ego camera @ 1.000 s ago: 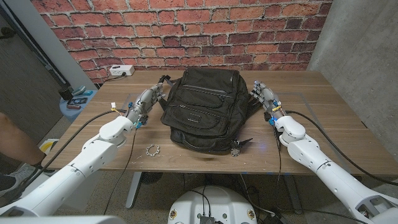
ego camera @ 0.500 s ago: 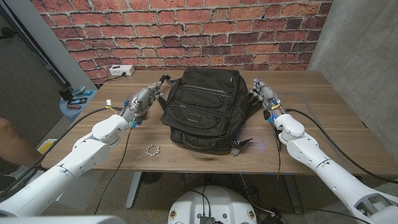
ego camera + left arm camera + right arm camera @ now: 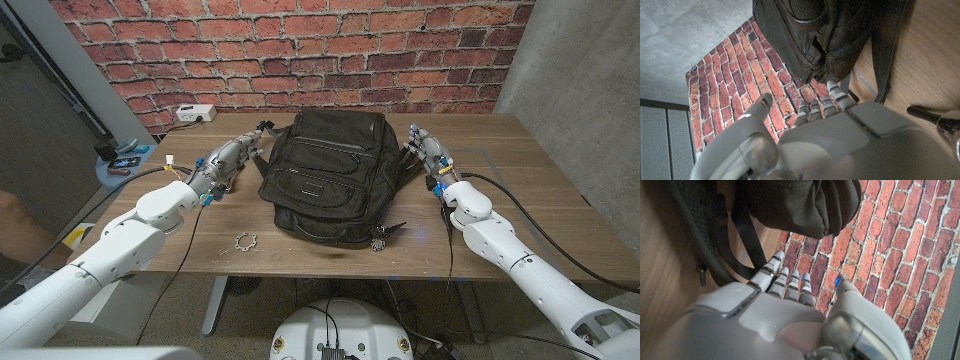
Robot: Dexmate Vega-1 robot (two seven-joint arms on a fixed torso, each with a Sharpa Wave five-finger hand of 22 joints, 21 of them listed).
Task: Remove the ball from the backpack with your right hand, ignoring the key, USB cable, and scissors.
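Note:
A black backpack lies on the wooden table, its zips drawn and its inside hidden. My left hand stands by the bag's left side near a strap, fingers stretched out and holding nothing. In the left wrist view the left hand points at the backpack. My right hand stands close to the bag's right side, fingers also straight and empty. Beyond the right hand in the right wrist view are the backpack and its strap.
A small metal ring lies on the table in front of the bag's left corner. A dark scissors-like item lies at its front right. A white power strip sits at the back left. A person's arm shows at the left edge.
My left arm has swung outward to the left, and its hand has risen slightly. The right hand has edged a little farther back. The backpack has not moved.

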